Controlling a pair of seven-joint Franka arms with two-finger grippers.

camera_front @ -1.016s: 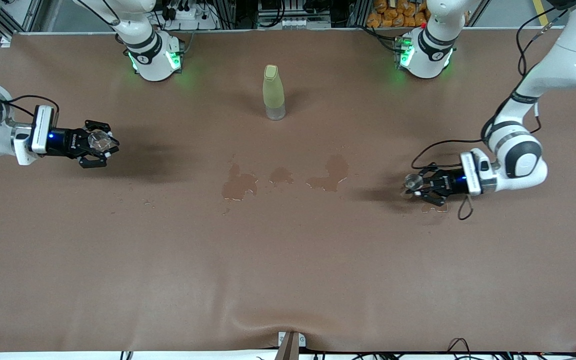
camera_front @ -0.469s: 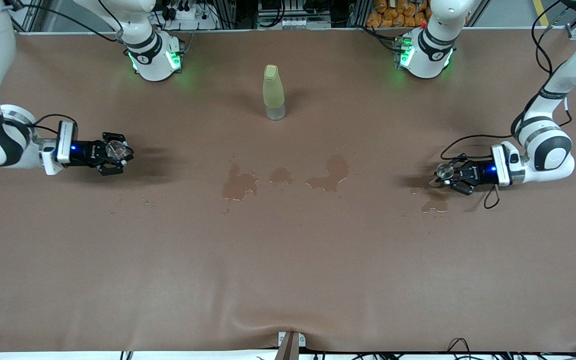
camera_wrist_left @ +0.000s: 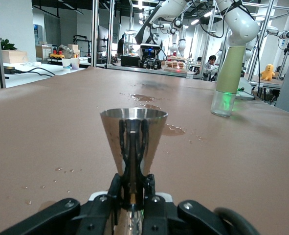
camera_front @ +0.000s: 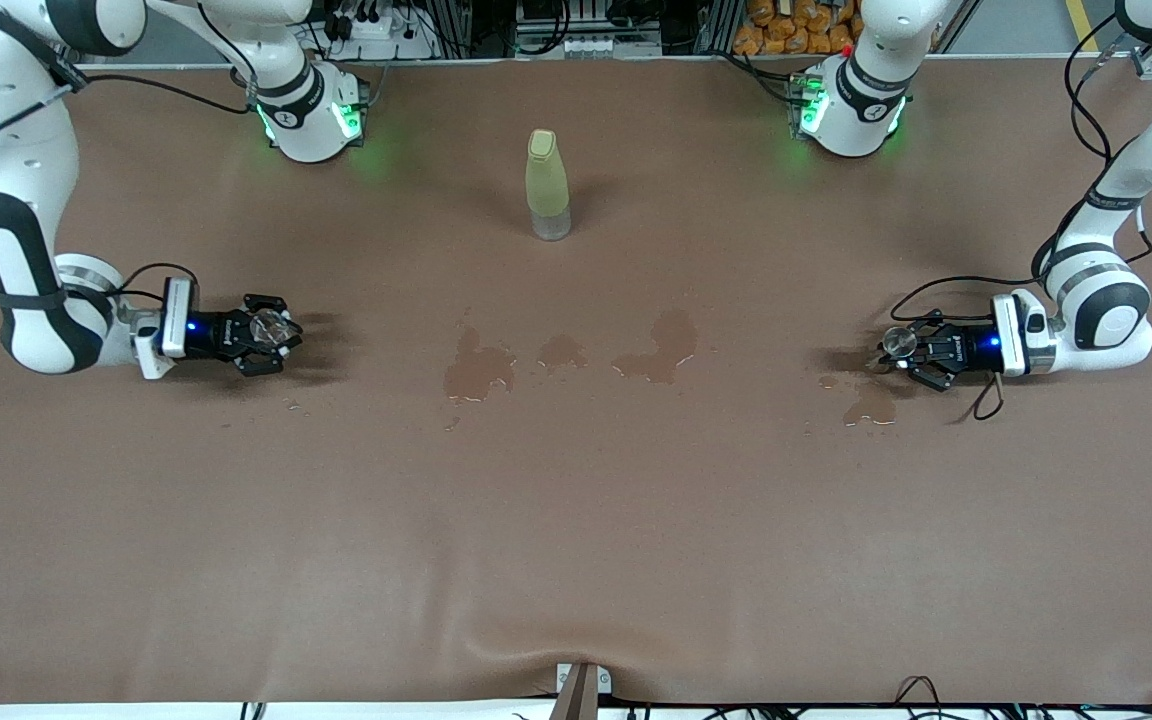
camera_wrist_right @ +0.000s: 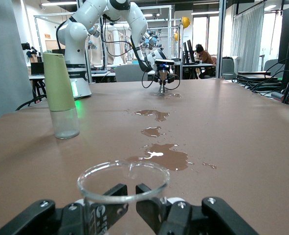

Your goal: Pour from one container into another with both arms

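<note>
The left gripper [camera_front: 904, 345] clamps a steel cone cup [camera_wrist_left: 133, 139], low at the left arm's end of the worktop [camera_front: 576, 520]. The right gripper [camera_front: 274, 330] grips a clear glass beaker [camera_wrist_right: 122, 188]; only wrist views reveal these shapes. Spills [camera_front: 656, 350] lie between, near a green bottle [camera_front: 547, 185].

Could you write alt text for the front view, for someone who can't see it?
Two white robot arms reach low over a brown table: the left gripper is shut on a small metal cup, the right gripper on a clear glass cup. Between them lie wet spill patches, with a pale green bottle standing farther from the camera.
</note>
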